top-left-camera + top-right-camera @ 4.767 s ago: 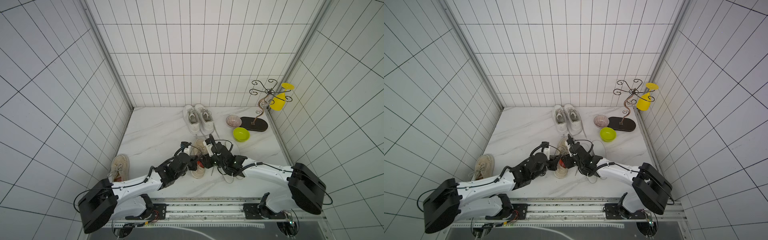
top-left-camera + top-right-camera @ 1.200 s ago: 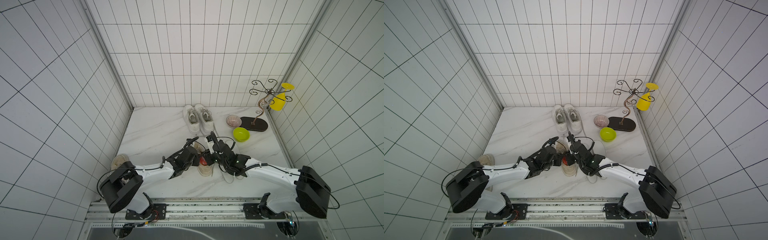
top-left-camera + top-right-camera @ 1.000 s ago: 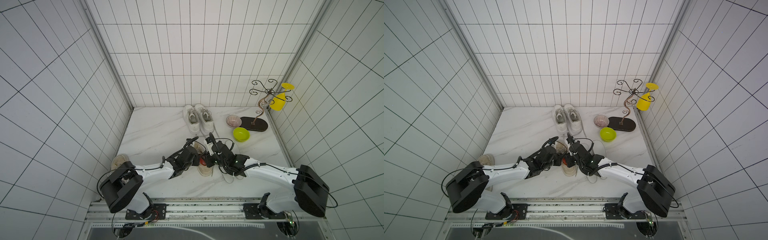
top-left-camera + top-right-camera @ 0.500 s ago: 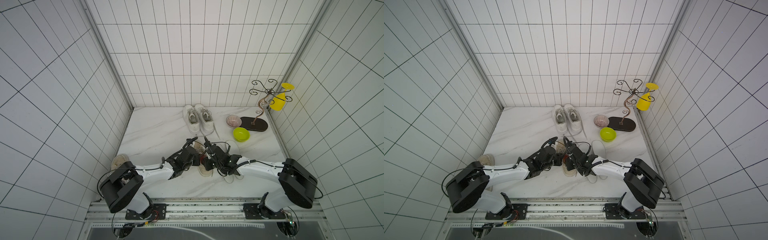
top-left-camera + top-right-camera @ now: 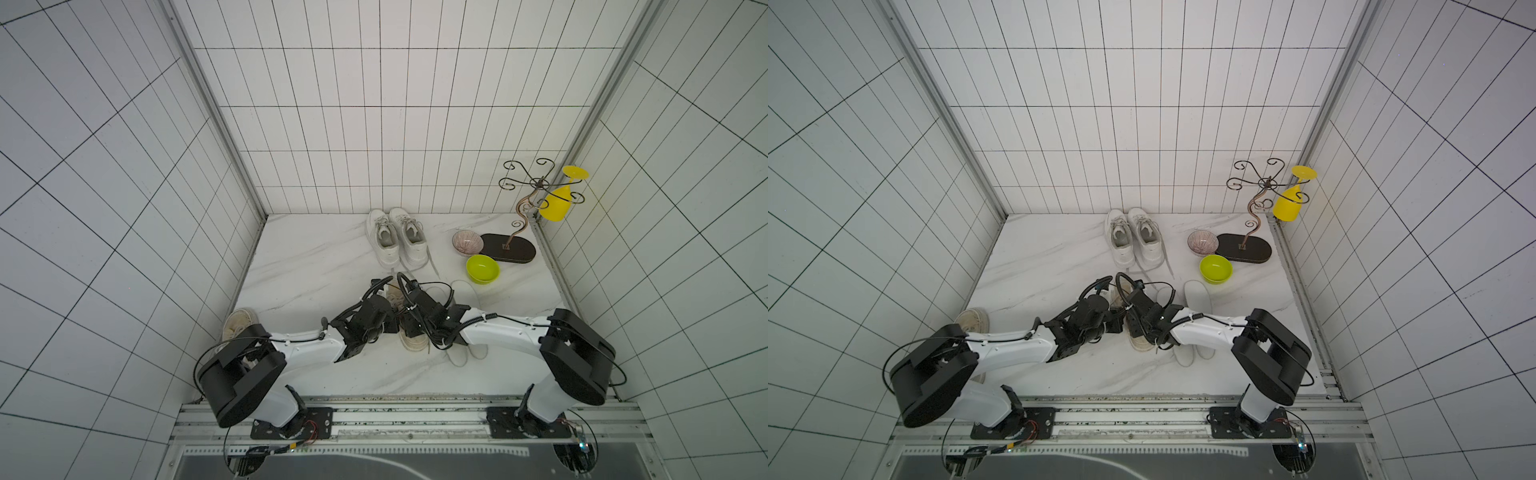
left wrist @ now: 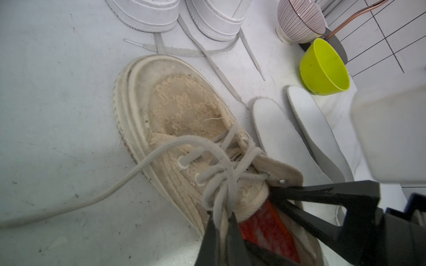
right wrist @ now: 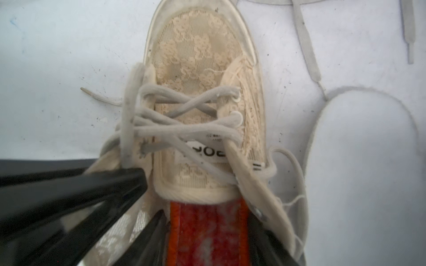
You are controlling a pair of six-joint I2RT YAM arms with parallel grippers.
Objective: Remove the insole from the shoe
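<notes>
Two white robot arms with black joints reach in low from the near edge. The left arm (image 5: 307, 345) and the right arm (image 5: 503, 336) both angle inward, so their black wrists almost meet in the middle. The left gripper (image 6: 221, 222) has its jaws pinched tight on the rim of the shoe (image 6: 179, 110), while the right gripper (image 7: 207, 214) has its jaws spread, one finger either side of the red insole (image 7: 207, 235) in the shoe's opening.

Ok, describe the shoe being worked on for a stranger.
On the marble table, look front and centre. The beige lace shoe lies beside two white insoles, away from another beige shoe by the wall; unlike the white sneakers behind, it shows a red insole.
</notes>
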